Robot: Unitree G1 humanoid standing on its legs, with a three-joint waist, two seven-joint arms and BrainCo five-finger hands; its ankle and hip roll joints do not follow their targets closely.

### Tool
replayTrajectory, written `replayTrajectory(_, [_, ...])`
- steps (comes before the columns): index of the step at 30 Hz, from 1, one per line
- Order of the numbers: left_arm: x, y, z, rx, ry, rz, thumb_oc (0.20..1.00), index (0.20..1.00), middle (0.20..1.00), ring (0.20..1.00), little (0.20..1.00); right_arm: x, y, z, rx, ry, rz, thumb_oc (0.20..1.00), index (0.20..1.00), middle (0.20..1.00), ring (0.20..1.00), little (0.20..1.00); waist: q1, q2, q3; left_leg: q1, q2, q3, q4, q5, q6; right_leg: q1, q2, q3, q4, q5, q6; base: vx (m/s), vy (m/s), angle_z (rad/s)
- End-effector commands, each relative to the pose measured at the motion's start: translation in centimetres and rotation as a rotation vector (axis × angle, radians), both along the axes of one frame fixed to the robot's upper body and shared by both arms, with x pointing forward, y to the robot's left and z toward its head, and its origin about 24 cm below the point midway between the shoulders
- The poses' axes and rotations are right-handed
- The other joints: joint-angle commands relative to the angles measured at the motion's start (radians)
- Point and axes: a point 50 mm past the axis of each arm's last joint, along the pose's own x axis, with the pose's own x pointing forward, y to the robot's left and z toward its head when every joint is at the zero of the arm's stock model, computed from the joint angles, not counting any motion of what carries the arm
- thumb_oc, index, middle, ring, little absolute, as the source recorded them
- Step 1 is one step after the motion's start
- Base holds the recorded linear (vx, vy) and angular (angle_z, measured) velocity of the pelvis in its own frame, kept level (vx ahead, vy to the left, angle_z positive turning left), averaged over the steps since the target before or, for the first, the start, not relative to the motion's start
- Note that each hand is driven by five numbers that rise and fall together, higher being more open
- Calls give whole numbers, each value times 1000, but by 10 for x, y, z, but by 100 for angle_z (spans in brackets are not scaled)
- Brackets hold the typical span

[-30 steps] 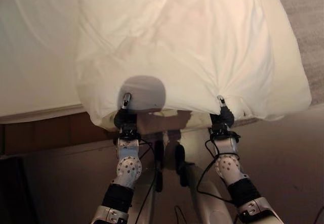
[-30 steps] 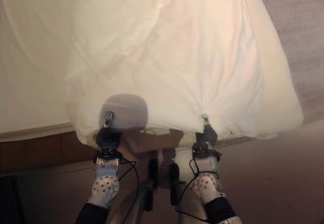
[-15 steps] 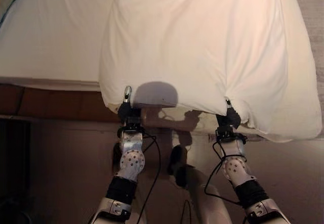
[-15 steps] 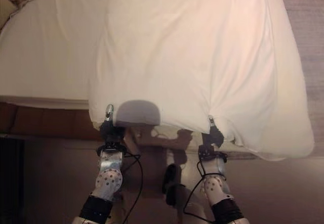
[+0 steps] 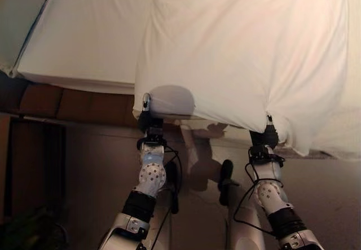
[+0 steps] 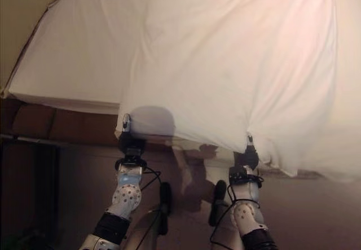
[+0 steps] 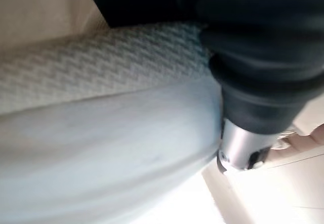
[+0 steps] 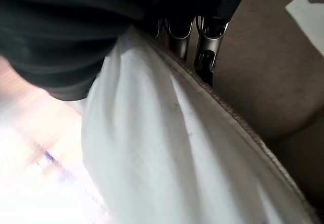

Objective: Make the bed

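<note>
A white duvet [image 5: 242,47] lies over the right part of the bed, and its near edge hangs past the foot. My left hand [image 5: 148,123] is shut on that edge near the duvet's left corner. My right hand [image 5: 266,137] is shut on the same edge further right, where creases fan out from the grip. In the right wrist view the fingers [image 8: 202,47] curl over the duvet's hem [image 8: 167,133]. The left wrist view has pale cloth [image 7: 101,153] running past my left hand [image 7: 243,148]. Left of the duvet the white sheet [image 5: 90,41] on the mattress lies bare.
The brown bed base [image 5: 67,103] runs under the mattress's near edge. Dark furniture [image 5: 34,165] stands on the floor at the lower left. A beige surface [image 6: 17,13] borders the mattress at the upper left. Carpet [image 5: 333,188] lies at the lower right.
The whole view has shifted, so the mattress's left side now shows. Both hands keep their hold on the duvet's edge. The duvet is still spread nearly flat, with some creases.
</note>
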Motion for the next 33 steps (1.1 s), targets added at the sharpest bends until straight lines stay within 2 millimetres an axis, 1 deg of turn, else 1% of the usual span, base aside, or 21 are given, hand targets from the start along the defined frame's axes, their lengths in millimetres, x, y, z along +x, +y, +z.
replayTrajectory(1, [-25, 73, 18, 105, -136, 295, 200, 200, 200, 200, 200, -15, -25, 3, -42, -59, -106, 200, 200, 200, 200, 200, 14, -60, -68, 26, -44, 12, -139, 43, -31, 21, 113, 9, -138, 22, 85, 11, 106, -18])
replayTrajectory(2, [-25, 73, 18, 105, -136, 296, 200, 200, 200, 200, 200, -15, -25, 3, -42, -59, -106, 200, 200, 200, 200, 200, 14, -62, -70, 25, -45, 13, -143, 47, -31, 18, 112, 10, -139, 24, 85, 26, 103, -32])
replayTrajectory(3, [-24, 70, 19, 138, -128, 289, 200, 200, 200, 200, 200, -17, -27, 0, -69, -51, -108, 200, 200, 200, 200, 200, -8, -71, -64, 51, -66, 15, -160, 45, -23, -6, 203, 86, -89, -11, 69, 34, 97, -18])
replayTrajectory(4, [-23, 67, 20, 134, -125, 292, 200, 200, 200, 200, 200, -18, -27, 1, -77, -54, -105, 200, 200, 200, 200, 200, -14, -71, -58, 61, -77, 22, -163, 47, -21, -9, 229, 125, -84, -17, 61, 32, 96, -20])
replayTrajectory(6, [-23, 65, 18, 130, -116, 283, 200, 200, 200, 200, 200, -19, -27, 0, -75, -52, -104, 200, 200, 200, 200, 200, -18, -72, -62, 63, -83, 28, -166, 46, -18, -4, 241, 142, -100, -11, 51, 47, 13, -2])
replayTrajectory(7, [-24, 60, 13, 115, -98, 276, 200, 200, 200, 200, 200, -22, -32, -1, -93, -46, -114, 200, 200, 200, 200, 200, -34, -52, -65, 66, -89, 24, -162, 41, -13, -7, 252, 199, -99, -11, 43, 104, -55, 2])
replayTrajectory(10, [-27, 61, 8, 81, -80, 288, 200, 200, 200, 200, 200, -21, -33, 1, -102, -49, -112, 200, 200, 200, 200, 200, -33, -45, -77, 53, -78, 45, -142, 33, -14, 2, 242, 180, -117, 0, 49, 54, -68, -3])
replayTrajectory(11, [-30, 60, 1, 56, -59, 288, 200, 200, 200, 200, 200, -21, -36, 2, -130, -43, -111, 200, 200, 200, 200, 200, -32, -45, -72, 28, -62, 79, -14, 9, -36, 42, 223, 167, -128, -7, 44, 44, -160, -13])
replayTrajectory(13, [-30, 57, -2, 32, -42, 295, 200, 200, 200, 200, 200, -22, -44, 7, -180, -53, -122, 200, 200, 200, 200, 200, -21, -33, -39, -16, -37, 75, 170, 35, -98, 59, 223, 151, -44, -55, 6, 57, -158, -4])
replayTrajectory(16, [-30, 57, -4, 14, -30, 307, 200, 200, 200, 200, 200, -21, -45, 6, -176, -50, -125, 200, 200, 200, 200, 200, -21, -32, -40, -19, -40, 59, 197, 27, -94, 53, 223, 151, -10, -70, -3, 30, -35, -3])
replayTrajectory(18, [-32, 60, -5, 2, -13, 336, 200, 200, 200, 200, 200, -18, -46, 6, -160, -45, -148, 200, 200, 200, 200, 200, -24, -38, -52, -20, 8, 5, 157, -15, -54, 39, 221, 167, 22, -99, -6, 89, -24, 3])
replayTrajectory(19, [-33, 62, -3, 11, -20, 349, 200, 200, 200, 200, 200, -18, -47, 6, -155, -45, -152, 200, 200, 200, 200, 200, -16, -45, -55, -33, 24, -53, 123, -4, -51, 37, 218, 185, 19, -100, -4, 89, 92, 13])
replayTrajectory(20, [-34, 66, 0, 14, -31, 373, 200, 200, 200, 200, 200, -18, -49, 5, -152, -41, -162, 200, 200, 200, 200, 200, 1, -49, -58, -37, 47, -152, 37, 39, -56, 32, 215, 211, 24, -101, 2, 95, 134, 9])
replayTrajectory(23, [-35, 74, 4, 21, -37, 424, 200, 200, 200, 200, 200, -14, -52, 8, -162, -45, -186, 200, 200, 200, 200, 200, 16, -42, -60, -32, 143, -283, -167, 162, -85, -1, 216, 235, 66, -129, 0, 69, 209, -6])
replayTrajectory(24, [-35, 77, 3, 30, -34, 437, 200, 200, 200, 200, 200, -12, -54, 10, -150, -53, -197, 200, 200, 200, 200, 200, 20, -38, -64, -39, 179, -285, -234, 179, -98, -14, 209, 240, 77, -135, 9, 45, 203, -15])
replayTrajectory(25, [-34, 77, 4, 30, -34, 437, 200, 200, 200, 200, 200, -11, -54, 10, -150, -53, -196, 200, 200, 200, 200, 200, 21, -40, -65, -32, 180, -282, -248, 186, -99, -16, 209, 242, 81, -138, 9, 73, 394, -12])
replayTrajectory(26, [-33, 78, -2, 19, -15, 436, 200, 200, 200, 200, 200, -10, -52, 8, -144, -46, -187, 200, 200, 200, 200, 200, 31, -24, -69, 7, 190, -268, -294, 194, -104, -28, 191, 245, 90, -130, 29, 49, 433, -19])
replayTrajectory(27, [-33, 80, -3, 16, -7, 450, 200, 200, 200, 200, 200, -8, -50, 9, -140, -52, -179, 200, 200, 200, 200, 200, 40, -22, -65, 4, 168, -297, -278, 194, -107, -36, 184, 265, 78, -111, 42, 27, 621, -32])
replayTrajectory(30, [-28, 83, -8, 33, 50, 480, 200, 200, 200, 200, 200, -4, -48, 16, -152, -71, -169, 200, 200, 200, 200, 200, 41, -31, -52, -65, 36, -244, -114, 105, -83, -14, 80, 302, -24, -11, 108, 31, 596, -39])
replayTrajectory(31, [-29, 86, -15, 10, 89, 508, 200, 200, 200, 200, 200, -5, -48, 17, -157, -76, -166, 200, 200, 200, 200, 200, 42, -30, -55, -73, 6, -220, -83, 84, -74, -1, 47, 312, -60, 14, 116, 115, 619, -47])
replayTrajectory(33, [-30, 90, -20, 31, 142, 542, 200, 200, 200, 200, 200, -3, -44, 19, -175, -84, -144, 200, 200, 200, 200, 200, 49, -30, -57, -68, -16, -182, -58, 56, -52, 25, 5, 292, -121, 56, 114, 111, 570, -39])
